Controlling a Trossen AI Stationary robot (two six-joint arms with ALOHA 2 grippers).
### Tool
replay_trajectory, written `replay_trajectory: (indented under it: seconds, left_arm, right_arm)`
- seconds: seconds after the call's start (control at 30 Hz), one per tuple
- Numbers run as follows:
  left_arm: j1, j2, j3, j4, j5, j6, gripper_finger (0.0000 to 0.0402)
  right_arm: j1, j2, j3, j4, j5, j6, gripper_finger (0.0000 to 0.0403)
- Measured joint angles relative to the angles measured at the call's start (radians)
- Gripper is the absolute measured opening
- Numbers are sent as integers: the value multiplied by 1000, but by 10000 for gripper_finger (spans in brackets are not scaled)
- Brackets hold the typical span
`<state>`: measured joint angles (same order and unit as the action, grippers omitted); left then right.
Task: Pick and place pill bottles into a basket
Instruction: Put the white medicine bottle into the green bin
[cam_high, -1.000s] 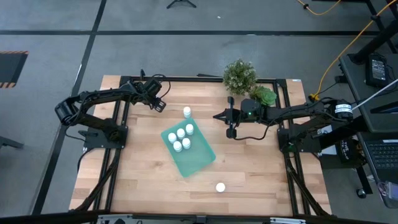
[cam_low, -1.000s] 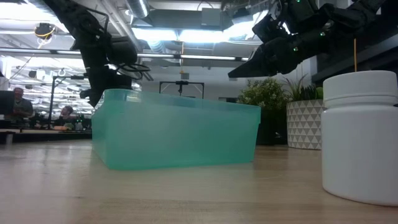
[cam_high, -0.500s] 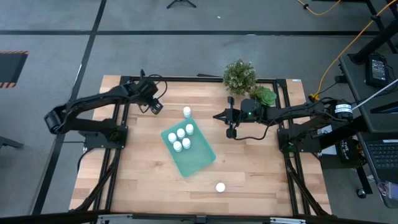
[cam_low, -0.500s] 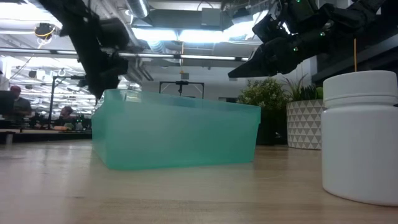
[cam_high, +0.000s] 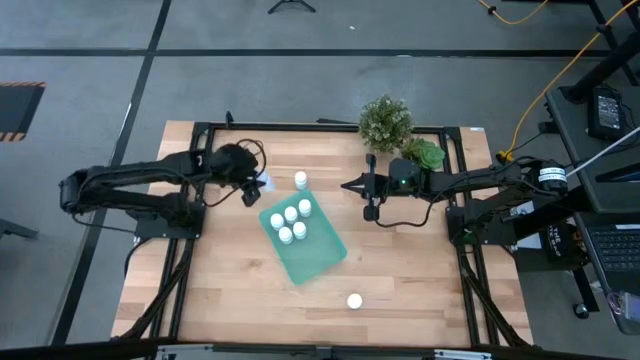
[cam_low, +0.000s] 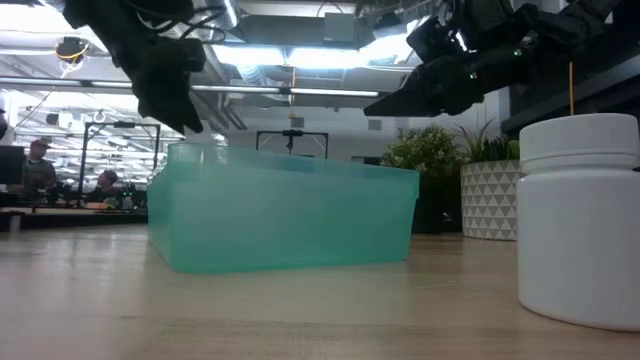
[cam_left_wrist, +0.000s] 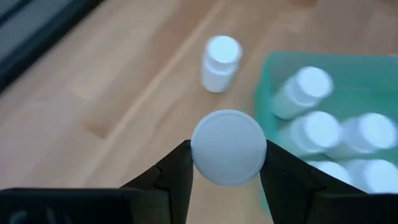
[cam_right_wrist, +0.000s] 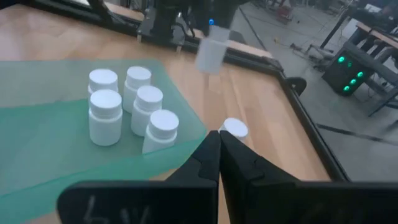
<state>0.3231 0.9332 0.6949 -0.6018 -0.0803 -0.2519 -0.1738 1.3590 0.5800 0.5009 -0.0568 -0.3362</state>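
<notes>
**Transfer risk: carried bottle near basket corner**

Left pincer (cam_left_wrist: 227, 167) is clamped on a pill bottle (cam_left_wrist: 228, 147), beside the basket (cam_high: 318, 258) on the worktop. An early release lands it outside. Right pincer (cam_right_wrist: 219, 152) waits, fingers together.

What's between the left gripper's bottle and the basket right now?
Only bare table. In the high view the left gripper, shut on a pill bottle, hangs just off the basket corner; the left wrist view shows wood below.

Five pill bottles (cam_high: 291, 222) in basket (cam_high: 316, 259), one behind it, one apparently before it
</notes>
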Motion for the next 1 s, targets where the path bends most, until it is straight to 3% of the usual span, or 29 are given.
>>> replay_trajectory:
  seconds: [0.2, 0.5, 1.0]
  left_arm:
    - [-130, 34, 15, -4, -16, -42, 151]
    - [-224, 123, 177, -9, -111, 30, 151]
    - [-364, 446, 429, -3, -101, 73, 151]
  right_arm:
    - [0, 0, 0, 5, 0, 17, 10]
    - [0, 0, 0, 4, -1, 71, 10]
    - [0, 0, 0, 2, -1, 69, 10]
